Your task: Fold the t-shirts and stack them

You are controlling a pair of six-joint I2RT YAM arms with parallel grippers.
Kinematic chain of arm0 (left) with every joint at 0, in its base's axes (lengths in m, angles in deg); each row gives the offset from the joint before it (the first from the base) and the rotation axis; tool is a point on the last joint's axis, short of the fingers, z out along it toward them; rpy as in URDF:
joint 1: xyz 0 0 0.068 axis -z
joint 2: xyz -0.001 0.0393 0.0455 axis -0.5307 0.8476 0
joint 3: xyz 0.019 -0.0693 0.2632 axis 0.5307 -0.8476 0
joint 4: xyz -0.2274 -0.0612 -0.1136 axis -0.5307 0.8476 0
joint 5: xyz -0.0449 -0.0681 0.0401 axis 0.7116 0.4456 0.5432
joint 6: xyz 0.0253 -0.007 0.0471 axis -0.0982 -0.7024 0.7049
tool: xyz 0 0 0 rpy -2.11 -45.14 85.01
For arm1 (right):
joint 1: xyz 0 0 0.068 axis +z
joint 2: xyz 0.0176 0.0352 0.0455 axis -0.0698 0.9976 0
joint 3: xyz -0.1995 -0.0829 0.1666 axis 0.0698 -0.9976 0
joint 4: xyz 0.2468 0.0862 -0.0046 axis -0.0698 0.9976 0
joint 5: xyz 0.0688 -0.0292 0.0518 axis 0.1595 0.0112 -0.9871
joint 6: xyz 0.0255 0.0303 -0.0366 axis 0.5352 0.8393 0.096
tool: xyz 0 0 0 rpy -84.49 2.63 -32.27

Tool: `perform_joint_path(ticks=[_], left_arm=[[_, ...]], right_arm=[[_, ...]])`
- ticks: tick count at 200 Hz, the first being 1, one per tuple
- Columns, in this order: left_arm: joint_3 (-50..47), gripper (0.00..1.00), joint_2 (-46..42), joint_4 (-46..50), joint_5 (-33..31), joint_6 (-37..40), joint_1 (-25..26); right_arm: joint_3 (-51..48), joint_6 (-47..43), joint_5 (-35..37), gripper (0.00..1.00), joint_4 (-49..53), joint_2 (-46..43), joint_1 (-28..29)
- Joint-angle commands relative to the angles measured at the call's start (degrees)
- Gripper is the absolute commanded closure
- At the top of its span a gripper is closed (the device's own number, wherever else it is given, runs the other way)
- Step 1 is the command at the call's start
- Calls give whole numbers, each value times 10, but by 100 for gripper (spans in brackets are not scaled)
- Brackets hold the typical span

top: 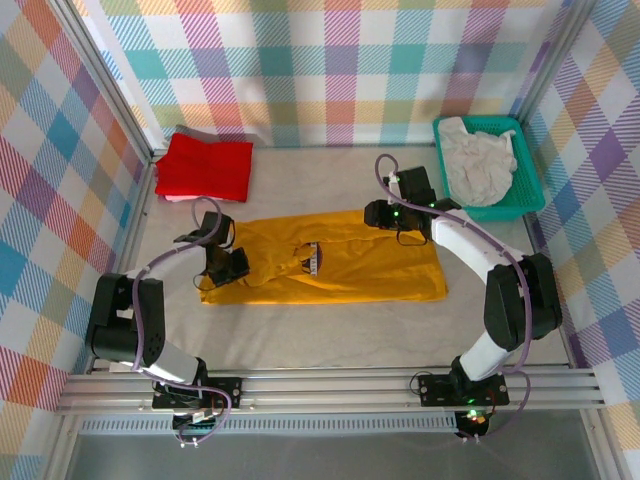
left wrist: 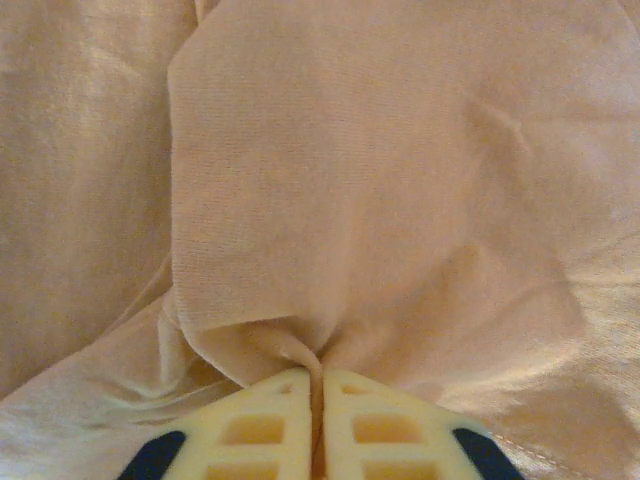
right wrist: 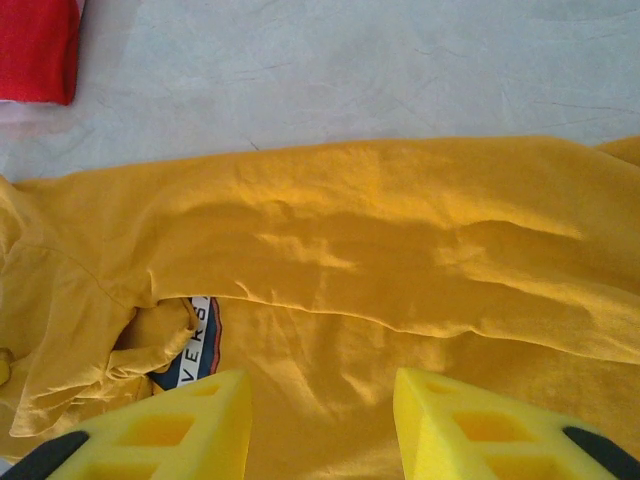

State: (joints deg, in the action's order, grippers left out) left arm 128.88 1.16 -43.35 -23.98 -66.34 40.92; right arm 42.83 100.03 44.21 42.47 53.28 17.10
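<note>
The mustard-yellow t-shirt (top: 330,262) lies partly folded on the table (top: 330,335). The left gripper (left wrist: 318,385), fingers pressed together, pinches a fold of its cloth. The right gripper (right wrist: 322,400) is spread over the shirt's far edge; its tips are clear of the fabric. Beyond the left gripper lies the folded red t-shirt (top: 205,167). Right of the right gripper, the off-white t-shirt (top: 480,160) sits crumpled in a teal basket (top: 530,203).

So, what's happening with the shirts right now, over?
Left claw shut on yellow t-shirt. Right claw open over it. Red t-shirt folded far left, off-white t-shirt in teal basket, both well apart.
</note>
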Motion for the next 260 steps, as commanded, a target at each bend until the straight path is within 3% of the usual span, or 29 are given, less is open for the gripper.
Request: perform_joint_path(ticks=[1,44,98,115,137,149,171,184,201,242,260], left_arm=[[18,97,-18,9,-11,11,1],[52,100,-41,70,-13,15,1],[94,98,-83,167,37,13,1],[89,87,-104,184,28,12,0],[76,86,-117,198,4,13,-2],[60,72,-126,191,-26,8,-2],[51,74,-134,170,-49,4,2],[68,63,-126,168,-66,6,17],[91,65,-110,162,-81,13,50],[130,59,-34,85,-34,64,145],[143,55,27,92,-88,78,187]], right_arm=[[4,-6,-15,58,-11,-6,3],[2,-9,-9,58,-4,-12,3],[-1,-12,-2,58,0,-13,3],[0,-13,-1,57,2,-14,3],[-3,-13,1,57,1,-14,3],[-2,-13,0,57,2,-13,3],[-2,-13,-4,57,2,-12,3],[-2,-13,-5,57,4,-12,3],[-3,-12,-5,57,5,-14,3],[-7,-3,-12,57,-2,-15,3],[-7,1,-16,57,-3,-17,3]])
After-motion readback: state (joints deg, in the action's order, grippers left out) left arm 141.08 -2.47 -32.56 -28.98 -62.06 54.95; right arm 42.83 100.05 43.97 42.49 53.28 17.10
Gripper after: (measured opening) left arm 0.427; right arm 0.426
